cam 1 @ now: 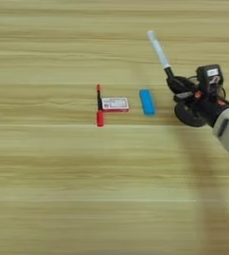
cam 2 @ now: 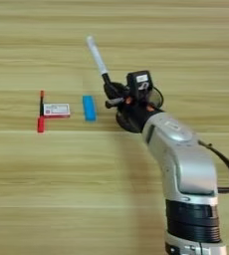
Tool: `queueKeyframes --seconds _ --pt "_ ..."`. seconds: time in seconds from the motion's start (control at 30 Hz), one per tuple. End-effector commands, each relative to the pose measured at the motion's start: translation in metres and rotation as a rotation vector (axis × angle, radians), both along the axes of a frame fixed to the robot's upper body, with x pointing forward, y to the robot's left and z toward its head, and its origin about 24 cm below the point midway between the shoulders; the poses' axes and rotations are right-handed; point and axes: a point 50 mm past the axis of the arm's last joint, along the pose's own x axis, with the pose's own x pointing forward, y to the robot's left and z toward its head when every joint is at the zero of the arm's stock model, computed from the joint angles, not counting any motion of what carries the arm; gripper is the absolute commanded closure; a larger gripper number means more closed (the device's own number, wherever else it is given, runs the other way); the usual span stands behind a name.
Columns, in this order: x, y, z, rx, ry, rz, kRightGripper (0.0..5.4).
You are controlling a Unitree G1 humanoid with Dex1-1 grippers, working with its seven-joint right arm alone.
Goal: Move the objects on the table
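1. Our right arm's jaws [cam 2: 111, 94] are clamped on the black-capped end of the white marker [cam 2: 96, 56], held above the worktop [cam 1: 47, 199]
2. The marker's long axis runs from the jaws up and to the left, white end pointing to the far left (whether it tilts upward we cannot tell)
3. The other objects lie left of the jaws: the blue oblong block [cam 1: 147, 102] just beside them, long axis near front-to-back; further left the white-and-red box [cam 1: 115, 103], touching the red pen [cam 1: 99, 105], which also lies front-to-back
4. We judge the coming move turns on the marker's placement, though where we cannot tell
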Motion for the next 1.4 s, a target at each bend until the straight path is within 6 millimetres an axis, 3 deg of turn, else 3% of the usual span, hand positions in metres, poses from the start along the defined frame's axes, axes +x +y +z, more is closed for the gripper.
queueKeyframes --seconds 0.03,0.37,0.57,0.67,0.9,1.4 --pt "0.001 -0.025 0.044 -0.043 -0.166 -0.085 4.72" --pt "-0.003 -0.080 0.051 -0.087 -0.151 -0.311 4.72" --pt "-0.004 -0.101 0.048 -0.110 -0.121 -0.398 4.72" --pt "0.000 -0.104 0.040 -0.115 -0.079 -0.404 4.72" --pt "0.014 -0.108 -0.002 -0.131 0.093 -0.402 4.72" --pt "0.013 -0.110 -0.054 -0.170 0.308 -0.393 4.72"
